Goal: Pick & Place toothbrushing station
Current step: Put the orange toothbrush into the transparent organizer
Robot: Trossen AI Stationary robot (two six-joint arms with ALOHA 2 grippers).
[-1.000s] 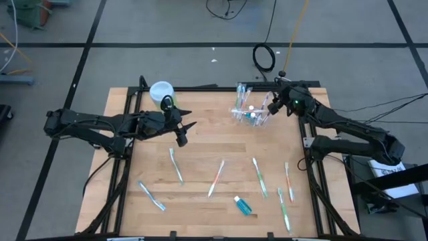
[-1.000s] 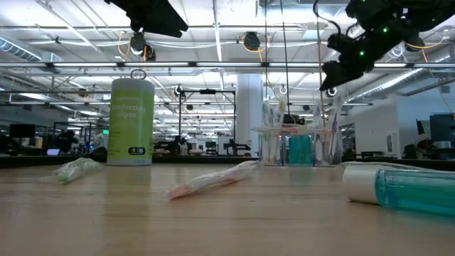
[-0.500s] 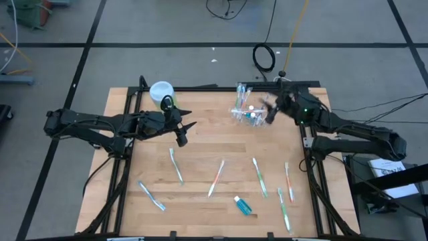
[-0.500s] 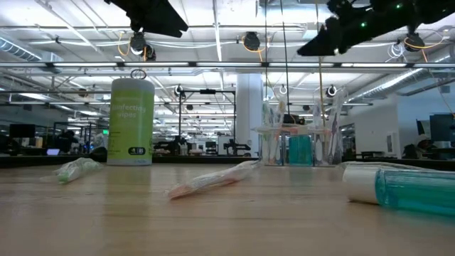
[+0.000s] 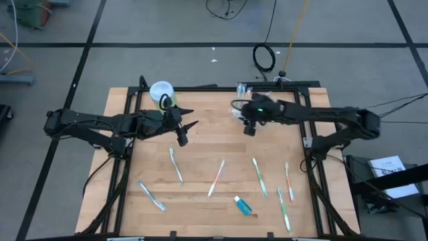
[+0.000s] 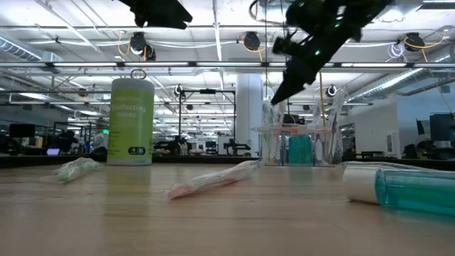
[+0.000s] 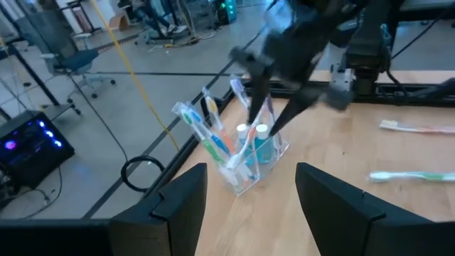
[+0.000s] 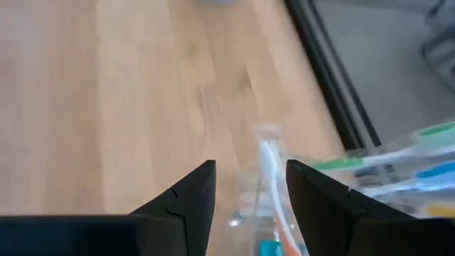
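The clear cup (image 7: 249,167) stands upright on the wooden table at the far right of centre, with several toothbrushes (image 7: 213,139) and small tubes standing in it. My right gripper (image 7: 266,117) hovers open just above it, slanting down, one finger on each side of the upper ends of the toothbrushes; I see no touch. In the right wrist view the cup's rim and one toothbrush (image 8: 266,160) show between the fingers. My left gripper (image 5: 189,124) waits open above the table's far left, pointing toward the cup. More toothbrushes (image 5: 216,177) and a blue tube (image 5: 244,205) lie flat nearer.
A light-green canister with a white lid (image 5: 162,92) stands at the far left, behind my left gripper. Loose toothbrushes lie scattered over the near half, at the left (image 5: 151,195), the middle (image 5: 175,165) and the right (image 5: 288,181). Bare wood (image 5: 214,137) lies between the two grippers.
My right gripper has swung from the table's far right corner toward the left, across the cup, and has tipped from nearly level to slanting down over the toothbrushes. The cup and everything on the table have stayed where they were.
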